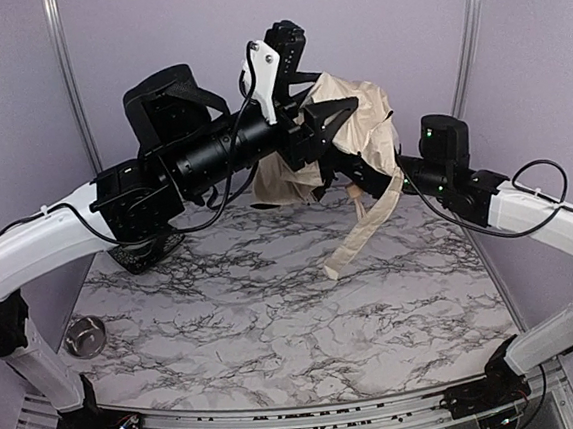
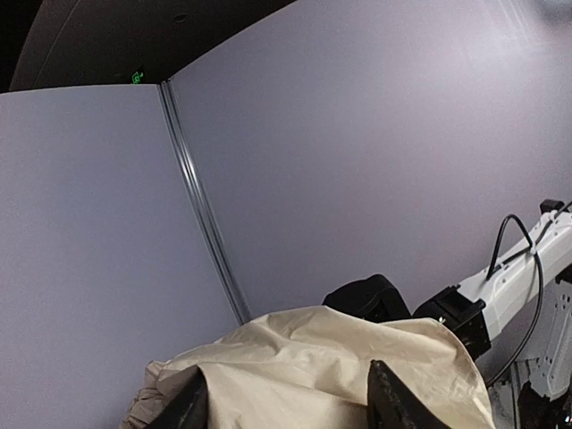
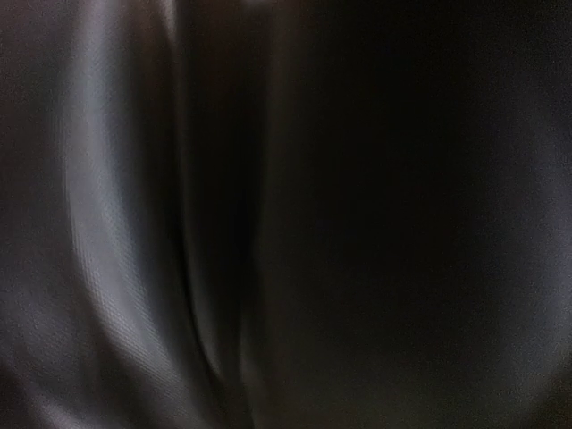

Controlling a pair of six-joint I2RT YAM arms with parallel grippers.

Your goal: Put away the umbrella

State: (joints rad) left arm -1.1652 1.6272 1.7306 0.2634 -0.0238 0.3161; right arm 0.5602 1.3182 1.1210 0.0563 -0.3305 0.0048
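High at frame centre, you seem mid-gathering the umbrella (image 1: 366, 117): left gripper (image 1: 334, 118) spread over fabric, right gripper buried, unreadable; next, pinch the folds.

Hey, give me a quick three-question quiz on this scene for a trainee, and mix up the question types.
1. True or false: the umbrella lies flat on the marble table.
2. Where does the small steel bowl stand? A) near the table's left edge, towards the front; B) at the far right corner; C) directly under the umbrella.
3. Fill in: a cream ____ dangles from the umbrella towards the table.

Key:
1. False. It is bunched up in the air above the back of the table.
2. A.
3. strap.
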